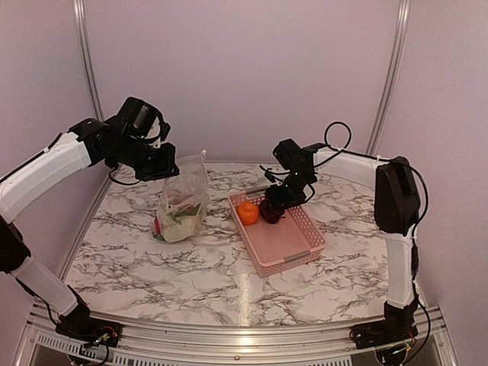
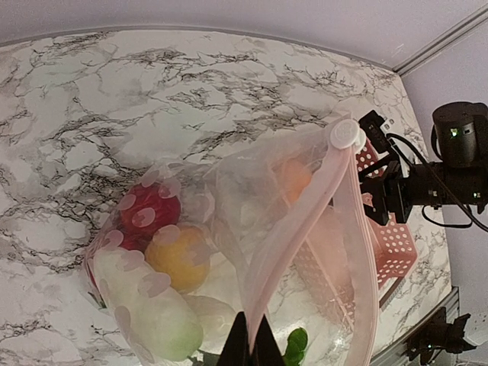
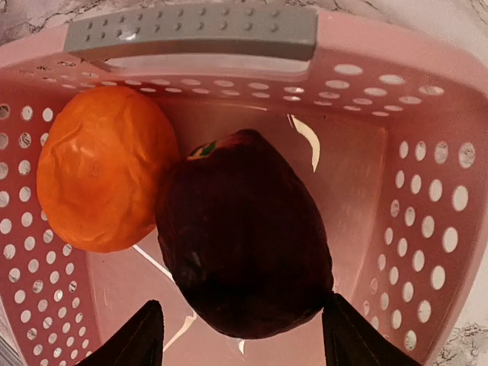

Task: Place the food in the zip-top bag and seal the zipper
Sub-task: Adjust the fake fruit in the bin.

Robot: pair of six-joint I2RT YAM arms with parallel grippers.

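Observation:
The clear zip-top bag (image 1: 183, 200) stands on the table, its mouth raised. My left gripper (image 1: 164, 171) is shut on the zipper strip (image 2: 305, 221) at the mouth edge (image 2: 249, 343). Inside lie a red ball (image 2: 149, 207), a yellow ball (image 2: 179, 255) and pale whitish-green pieces (image 2: 152, 316). My right gripper (image 1: 273, 207) is open low in the pink basket (image 1: 293, 244). Its fingers (image 3: 240, 305) straddle a dark purple fruit (image 3: 244, 236). An orange ball (image 3: 103, 168) touches that fruit's left side.
The basket has perforated walls (image 3: 396, 198) and a grey handle (image 3: 191, 30) at its far end. It sits right of the bag, close to it. A white slider (image 2: 343, 135) sits on the zipper's far end. The right arm (image 2: 450, 168) reaches in over the basket.

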